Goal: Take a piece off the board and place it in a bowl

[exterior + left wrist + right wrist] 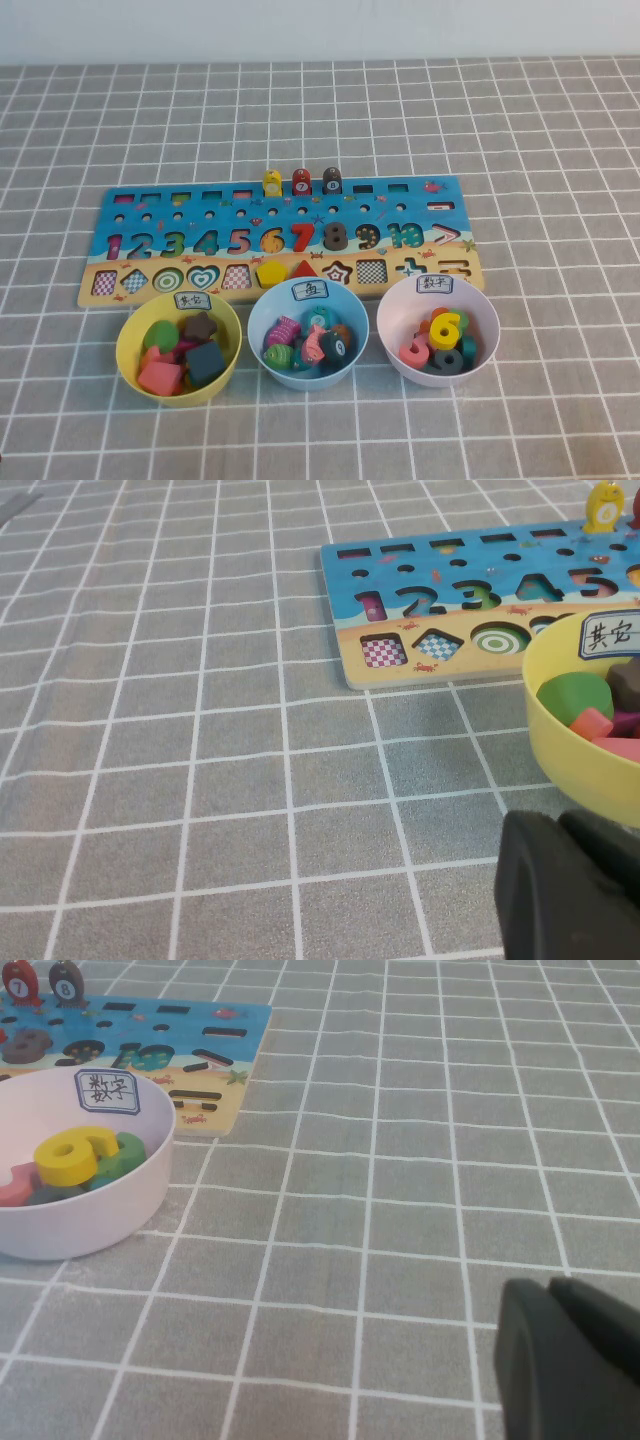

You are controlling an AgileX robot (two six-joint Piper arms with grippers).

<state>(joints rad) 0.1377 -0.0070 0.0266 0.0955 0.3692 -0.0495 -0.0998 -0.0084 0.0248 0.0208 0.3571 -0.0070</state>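
Long flat blue-and-tan puzzle board (150, 215): a row of large coloured numerals 1 to 10 along its middle; a ">" sign at its 3 o'clock end, with a "+" and further sign cutouts below.

Small red rounded wooden block (18, 984), standing on the board's 12 o'clock edge: white disc reading "7".

Small dark brown rounded block (66, 982) beside it: "8".

Small yellow rounded block (272, 183): number mark unreadable.

Yellow plastic bowl (560, 735), light blue plastic bowl (262, 345), pale pink plastic bowl (110, 1215): white handwritten Chinese rim labels.
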